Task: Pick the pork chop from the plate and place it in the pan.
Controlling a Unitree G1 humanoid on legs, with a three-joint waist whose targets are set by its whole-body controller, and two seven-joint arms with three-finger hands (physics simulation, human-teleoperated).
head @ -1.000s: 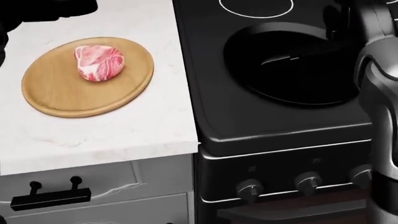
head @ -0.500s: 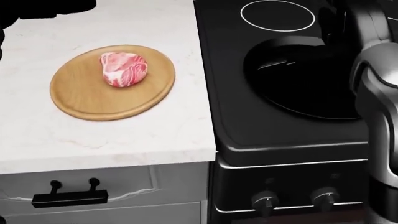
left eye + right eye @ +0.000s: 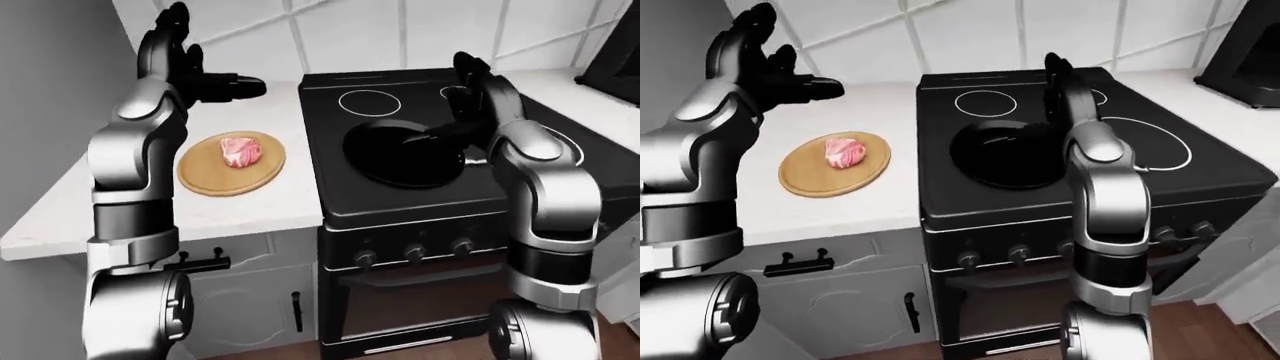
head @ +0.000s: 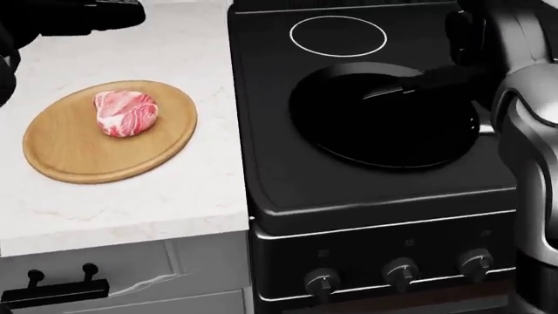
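Left of the stove (image 4: 366, 196), on the desk (image 4: 174, 190), the chop (image 4: 125, 112) lies on its plate (image 4: 61, 160). It looks soft, slick, light; best pinched across its thick middle. Both robot hands, left (image 3: 190, 64) and right (image 3: 470, 82), hang spread and empty; pan (image 4: 384, 114) waits on the stove.

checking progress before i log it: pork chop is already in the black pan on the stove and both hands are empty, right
Not quite. The pork chop lies on the round wooden plate on the white counter, as the head view shows. The black pan on the stove holds nothing. Both hands are indeed empty: left hand, right hand.
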